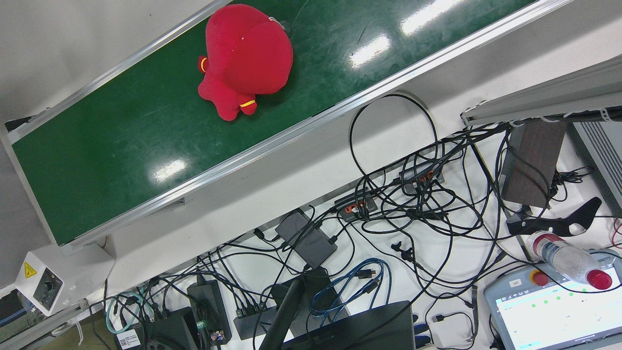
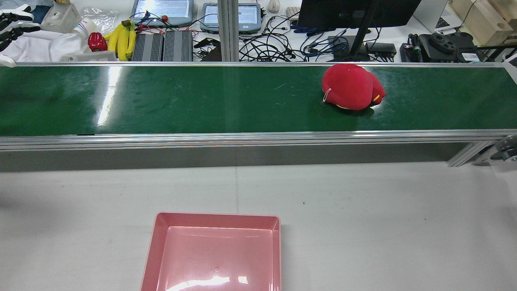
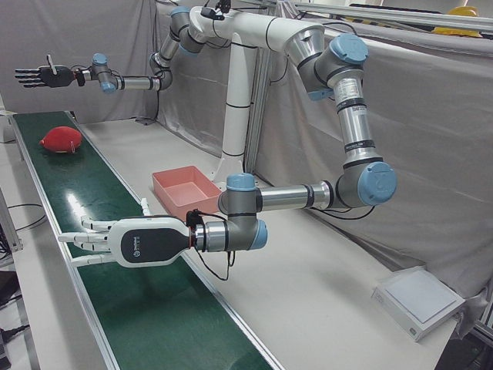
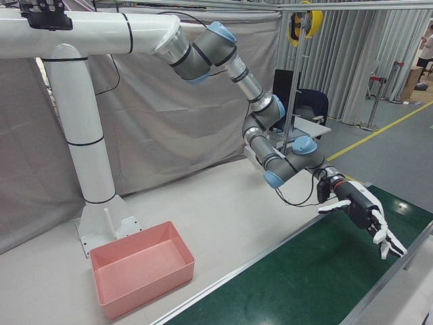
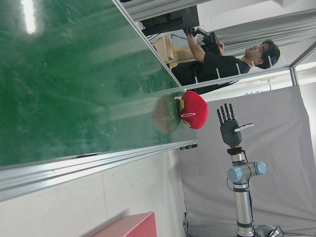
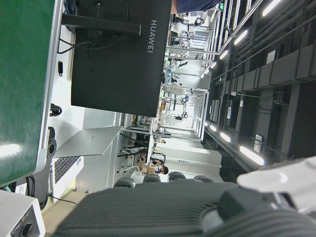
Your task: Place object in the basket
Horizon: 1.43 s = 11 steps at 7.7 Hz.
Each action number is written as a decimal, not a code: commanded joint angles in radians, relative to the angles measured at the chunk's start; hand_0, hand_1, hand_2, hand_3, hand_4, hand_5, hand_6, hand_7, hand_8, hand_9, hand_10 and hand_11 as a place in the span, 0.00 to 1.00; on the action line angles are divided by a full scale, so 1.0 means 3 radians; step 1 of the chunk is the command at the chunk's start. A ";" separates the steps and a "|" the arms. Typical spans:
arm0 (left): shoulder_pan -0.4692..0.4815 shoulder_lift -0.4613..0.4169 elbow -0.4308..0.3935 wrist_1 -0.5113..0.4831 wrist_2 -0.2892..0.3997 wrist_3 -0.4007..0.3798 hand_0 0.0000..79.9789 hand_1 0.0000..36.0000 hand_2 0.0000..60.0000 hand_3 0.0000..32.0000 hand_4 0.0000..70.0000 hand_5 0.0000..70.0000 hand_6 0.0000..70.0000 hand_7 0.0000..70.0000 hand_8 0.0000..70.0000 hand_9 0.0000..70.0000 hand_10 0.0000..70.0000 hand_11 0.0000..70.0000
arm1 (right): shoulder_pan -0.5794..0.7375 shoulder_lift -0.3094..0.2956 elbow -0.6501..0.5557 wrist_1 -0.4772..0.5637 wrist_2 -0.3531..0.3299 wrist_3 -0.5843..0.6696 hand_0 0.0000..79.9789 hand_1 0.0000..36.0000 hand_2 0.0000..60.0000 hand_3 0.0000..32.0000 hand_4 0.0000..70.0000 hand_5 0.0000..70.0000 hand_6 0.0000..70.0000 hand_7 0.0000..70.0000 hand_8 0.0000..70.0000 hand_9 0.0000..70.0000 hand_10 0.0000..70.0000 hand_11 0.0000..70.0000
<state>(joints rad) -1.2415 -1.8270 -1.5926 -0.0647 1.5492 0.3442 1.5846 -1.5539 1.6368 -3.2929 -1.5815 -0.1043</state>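
A red plush toy (image 2: 350,87) lies on the green conveyor belt (image 2: 202,101), toward the robot's right end; it also shows in the front view (image 1: 245,56) and far off in the left-front view (image 3: 62,139). The pink basket (image 2: 155,242) stands empty on the white table before the belt. My right hand (image 3: 42,75), black, hovers open beyond the toy, past the belt's right end, fingers straight. My left hand (image 3: 115,240), white, is open just over the belt at its other end, far from the toy. The right-front view shows that same left hand (image 4: 362,213) with its fingers spread.
Beyond the belt is a desk with tangled cables (image 1: 413,204), a monitor (image 2: 355,12), tablets and bananas (image 2: 123,38). A person (image 5: 217,59) sits past the belt's far rail. Grey curtains close off the back of the station.
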 commanded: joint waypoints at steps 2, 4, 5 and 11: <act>-0.0014 0.0005 -0.0050 0.0011 0.0000 -0.0028 0.71 0.51 0.00 0.00 0.21 0.44 0.09 0.07 0.19 0.29 0.00 0.00 | 0.0000 0.0000 0.0000 -0.0002 0.0000 0.0000 0.00 0.00 0.00 0.00 0.00 0.00 0.00 0.00 0.00 0.00 0.00 0.00; -0.0039 0.0010 -0.0080 0.0011 0.0000 -0.0043 0.72 0.51 0.00 0.00 0.21 0.44 0.09 0.07 0.19 0.29 0.00 0.00 | 0.0000 0.0000 0.0000 0.0003 0.0000 0.0000 0.00 0.00 0.00 0.00 0.00 0.00 0.00 0.00 0.00 0.00 0.00 0.00; -0.0044 0.0010 -0.0091 0.0011 0.0000 -0.0043 0.72 0.51 0.00 0.00 0.21 0.44 0.09 0.07 0.19 0.29 0.00 0.00 | 0.0000 0.0000 0.0000 -0.0002 0.0000 0.0000 0.00 0.00 0.00 0.00 0.00 0.00 0.00 0.00 0.00 0.00 0.00 0.00; -0.0039 0.0051 -0.0091 0.0011 0.0000 -0.0043 0.72 0.50 0.00 0.00 0.21 0.44 0.09 0.07 0.19 0.29 0.00 0.00 | 0.0000 0.0000 0.0000 -0.0002 0.0000 0.0000 0.00 0.00 0.00 0.00 0.00 0.00 0.00 0.00 0.00 0.00 0.00 0.00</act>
<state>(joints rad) -1.2547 -1.8138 -1.6190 -0.0602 1.5493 0.3313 1.5846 -1.5539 1.6368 -3.2934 -1.5815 -0.1043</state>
